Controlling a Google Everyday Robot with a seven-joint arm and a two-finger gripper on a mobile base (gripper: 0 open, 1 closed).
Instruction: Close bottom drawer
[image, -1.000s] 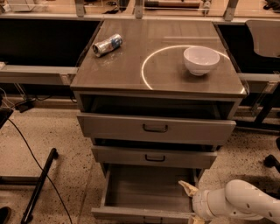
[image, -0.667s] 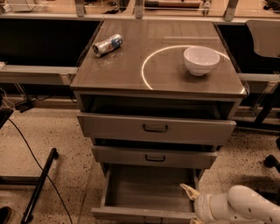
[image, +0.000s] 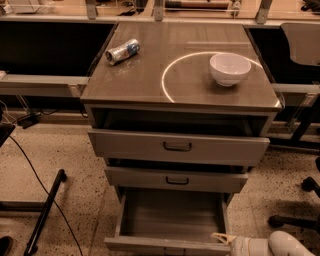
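The bottom drawer (image: 170, 212) of the grey-beige cabinet is pulled far out, and its plain grey inside is bare. Its front panel (image: 160, 245) runs along the lower edge of the camera view, and only the top of the handle is in view. My gripper (image: 221, 238) is at the drawer's front right corner, at the top edge of the front panel. The white arm (image: 270, 246) behind it comes in from the bottom right.
The top drawer (image: 177, 146) and the middle drawer (image: 177, 180) stand partly open above. A crushed can (image: 123, 51) and a white bowl (image: 230, 68) sit on the cabinet top (image: 150, 82). A chair base (image: 295, 220) stands on the right. A black stand leg (image: 45, 212) and cable lie on the left.
My arm has drawn down and to the right, so less of it shows. The gripper has sunk from inside the drawer's right side to its front right corner. The drawer looks unmoved.
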